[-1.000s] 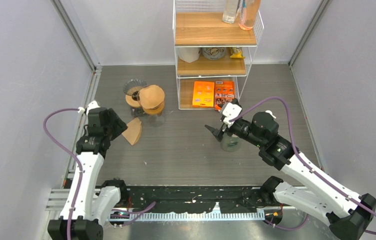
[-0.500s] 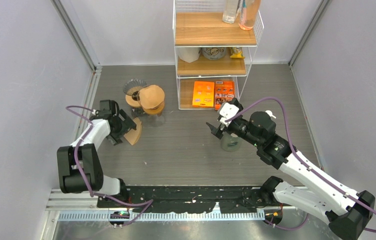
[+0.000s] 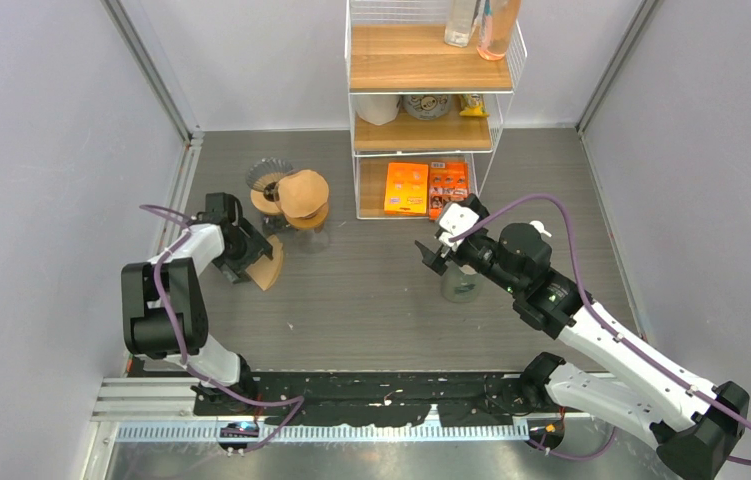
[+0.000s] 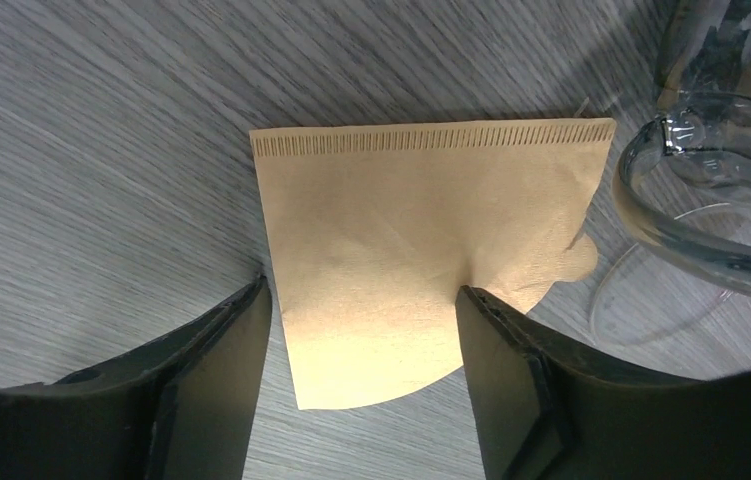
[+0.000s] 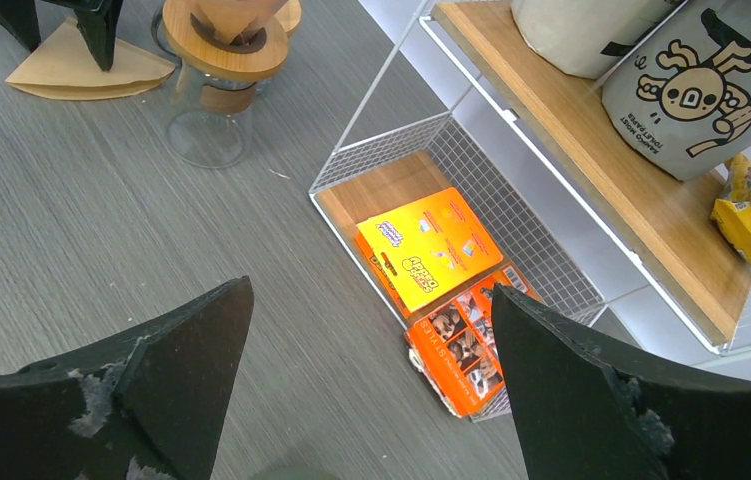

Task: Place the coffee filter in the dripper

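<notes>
A flat brown coffee filter (image 4: pixel 421 230) lies on the grey table; it also shows in the top view (image 3: pixel 271 266) and the right wrist view (image 5: pixel 86 68). My left gripper (image 4: pixel 363 292) is open and low over the table, one finger on each side of the filter's rounded end. In the top view the left gripper (image 3: pixel 249 254) is at the filter's left edge. The wooden-collared dripper (image 3: pixel 303 197) holds a brown filter and stands on a glass carafe (image 4: pixel 711 200) just right of the flat filter. My right gripper (image 3: pixel 433 254) is open and empty over mid-table.
A white wire shelf (image 3: pixel 429 110) stands at the back, with orange boxes (image 5: pixel 429 250) on its lowest level and a mug (image 5: pixel 696 85) above. A ribbed glass piece (image 3: pixel 267 176) sits behind the dripper. A grey cup (image 3: pixel 461 286) stands below my right wrist.
My left arm has swung forward and down, bringing its open gripper to the table around the flat filter. The right gripper has shifted only slightly.
</notes>
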Tool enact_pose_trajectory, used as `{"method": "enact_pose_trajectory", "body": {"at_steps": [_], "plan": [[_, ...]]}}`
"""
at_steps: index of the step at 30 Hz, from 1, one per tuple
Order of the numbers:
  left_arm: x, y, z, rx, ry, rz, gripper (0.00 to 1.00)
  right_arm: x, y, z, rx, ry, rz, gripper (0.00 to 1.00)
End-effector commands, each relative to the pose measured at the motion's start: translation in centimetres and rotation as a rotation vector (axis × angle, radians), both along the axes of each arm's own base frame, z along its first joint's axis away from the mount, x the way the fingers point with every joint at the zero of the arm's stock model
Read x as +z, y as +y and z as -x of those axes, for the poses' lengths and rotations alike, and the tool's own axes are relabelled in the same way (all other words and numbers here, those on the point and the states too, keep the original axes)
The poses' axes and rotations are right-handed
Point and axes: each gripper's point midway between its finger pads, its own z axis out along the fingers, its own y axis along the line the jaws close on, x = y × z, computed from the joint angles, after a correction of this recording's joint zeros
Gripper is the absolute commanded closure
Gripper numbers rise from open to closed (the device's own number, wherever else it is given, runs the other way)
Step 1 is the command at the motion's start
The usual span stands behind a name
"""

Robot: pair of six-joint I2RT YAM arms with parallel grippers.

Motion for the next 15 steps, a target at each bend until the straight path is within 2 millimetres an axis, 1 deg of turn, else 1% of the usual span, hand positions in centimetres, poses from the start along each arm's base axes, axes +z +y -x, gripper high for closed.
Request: {"method": "enact_pose_trajectory", "body": {"at_steps": [1, 4, 5, 8, 10, 15], "plan": [[0.5, 0.1, -1.2, -0.010, -0.024, -0.032, 0.30, 2.3, -0.3, 0.0, -0.018, -0.069, -0.052, 0.04], [0.7, -0.4, -1.6, -0.029, -0.036, -0.023, 0.34, 2.4, -0.4, 0.0, -0.020, -0.069, -0.054, 0.05], [0.8, -0.5, -1.8, -0.036, -0.045, -0.022, 0.38, 2.3, -0.4, 0.0, -0.020, -0.069, -0.053, 0.05], [1.1, -0.6, -2.3, -0.046, -0.075, -0.023, 0.53, 2.3, -0.5, -0.1, -0.026, -0.068, -0.053, 0.04], [1.2, -0.6, -2.5, -0.048, -0.084, -0.024, 0.60, 2.2, -0.5, -0.1, -0.032, -0.066, -0.051, 0.05], [1.1, -0.6, -2.7, -0.050, -0.075, -0.024, 0.67, 2.1, -0.6, -0.1, -0.033, -0.063, -0.050, 0.05]]}}
